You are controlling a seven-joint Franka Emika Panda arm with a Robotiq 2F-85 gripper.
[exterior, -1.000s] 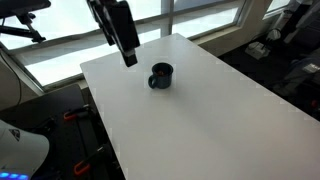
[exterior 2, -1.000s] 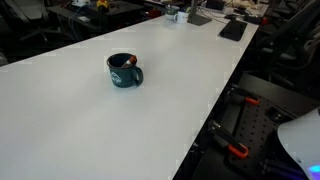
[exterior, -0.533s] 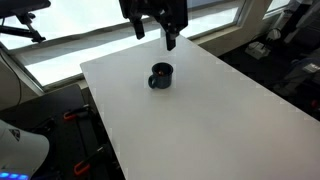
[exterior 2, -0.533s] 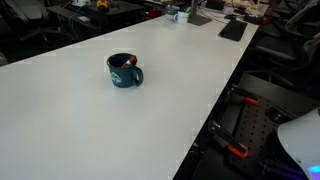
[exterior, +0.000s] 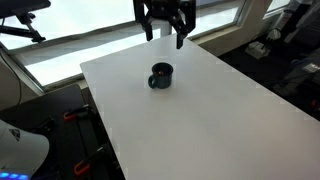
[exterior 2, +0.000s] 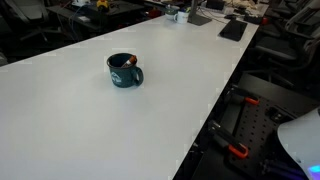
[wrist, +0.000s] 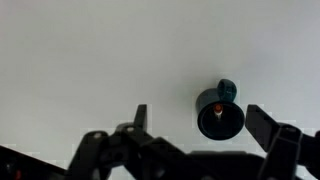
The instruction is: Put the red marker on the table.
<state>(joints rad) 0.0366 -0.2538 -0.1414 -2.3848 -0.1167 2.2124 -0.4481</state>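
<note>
Red marker (exterior 2: 130, 61) inside the mug (exterior 2: 121, 76)

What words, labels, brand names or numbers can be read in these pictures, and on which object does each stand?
No text can be read in any view.
The mug: dark, a white logo visible.
The red marker inside it: too small to show a label.
The table: plain white, no marks.
The gripper: black, no legible marking.
The dark flat item at the far end: too blurred to read.
</note>
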